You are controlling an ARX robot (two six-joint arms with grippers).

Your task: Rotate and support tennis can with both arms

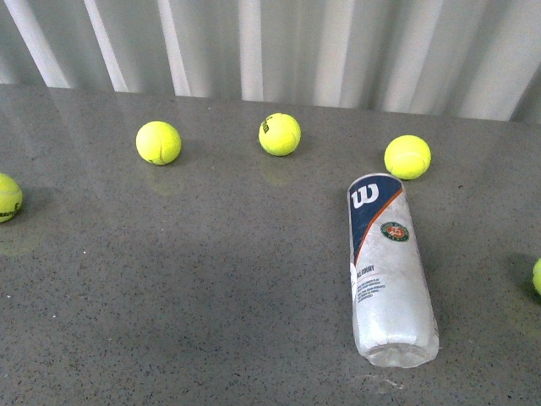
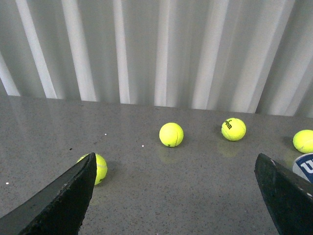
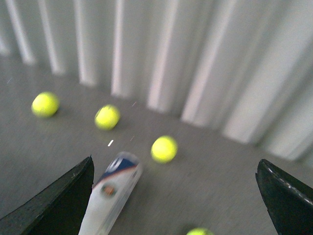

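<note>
The tennis can (image 1: 386, 271) lies on its side on the grey table, right of centre in the front view, its navy W end pointing away and its clear end toward me. Neither arm shows in the front view. In the left wrist view my left gripper (image 2: 178, 188) is open and empty above the table; only a corner of the can (image 2: 304, 167) shows beside one finger. In the blurred right wrist view my right gripper (image 3: 176, 191) is open and empty, with the can (image 3: 110, 196) close to one finger (image 3: 58, 205).
Several yellow-green tennis balls lie loose: three in a row beyond the can (image 1: 158, 142) (image 1: 280, 134) (image 1: 407, 156), one at the left edge (image 1: 7, 197), one at the right edge (image 1: 537, 276). A white corrugated wall (image 1: 270, 42) backs the table.
</note>
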